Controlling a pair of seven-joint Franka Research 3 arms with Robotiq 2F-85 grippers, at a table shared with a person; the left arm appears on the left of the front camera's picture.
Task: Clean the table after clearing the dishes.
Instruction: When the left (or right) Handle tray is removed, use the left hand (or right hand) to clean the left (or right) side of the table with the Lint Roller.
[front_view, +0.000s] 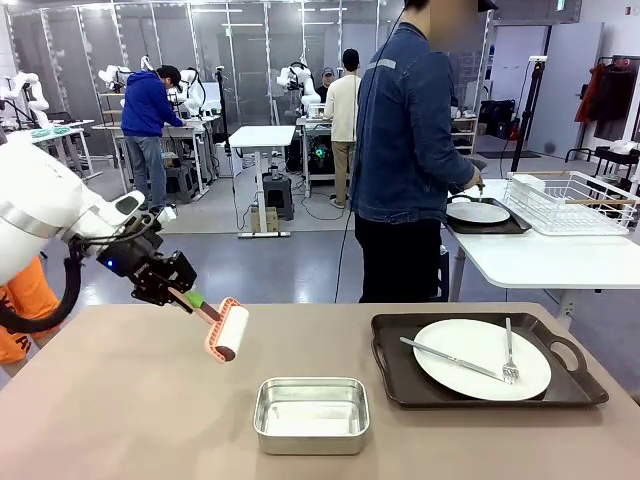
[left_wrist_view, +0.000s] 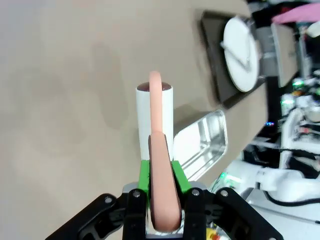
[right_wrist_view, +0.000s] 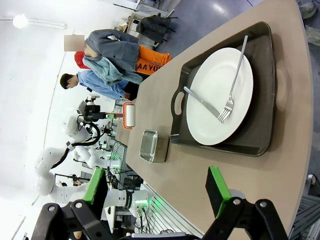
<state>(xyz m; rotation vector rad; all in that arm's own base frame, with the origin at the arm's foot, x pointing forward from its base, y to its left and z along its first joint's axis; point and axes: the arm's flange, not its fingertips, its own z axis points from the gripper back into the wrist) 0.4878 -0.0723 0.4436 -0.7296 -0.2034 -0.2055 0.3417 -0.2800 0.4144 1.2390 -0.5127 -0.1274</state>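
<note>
Looks like the wiping step, roller already in hand. On the right half of the counter (front_view: 120, 400), toward the far edge: a dark tray (front_view: 395, 372) carrying a white plate (front_view: 470, 340), fork (front_view: 509, 355) and knife (front_view: 450, 358). Beyond the far right corner, on a smaller white counter (front_view: 540, 262): a second tray (front_view: 487, 226), with a person (front_view: 405, 150) bent over it. Left hand (front_view: 193, 298) clamped on the handle of a lint roller (front_view: 228, 332), held tilted above the left half, off the surface. Right hand (right_wrist_view: 157, 187) wide apart and empty, at the right end. Calls next, probably, for lowering the roller, then rolling around the remaining tray. In the way of a full sweep: that tray, plus a steel pan (front_view: 310, 440) at the middle of the near edge.
</note>
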